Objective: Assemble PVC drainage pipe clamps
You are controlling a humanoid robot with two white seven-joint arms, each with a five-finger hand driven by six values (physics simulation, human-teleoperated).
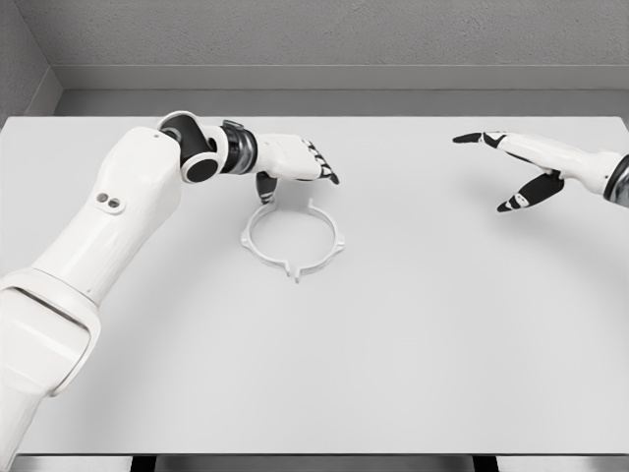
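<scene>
A white ring-shaped pipe clamp (292, 239) with small tabs lies flat on the white table (393, 344), left of the middle. My left hand (295, 167) hovers over the ring's far edge, palm down, fingers loosely extended and the thumb pointing down toward the rim. It grips nothing. My right hand (516, 167) hangs over the table at the far right, fingers spread wide, well away from the clamp.
The left arm (108, 226) crosses the table's left side from the lower left. A grey wall (324, 39) stands behind the table's far edge. The front edge runs along the bottom of the picture.
</scene>
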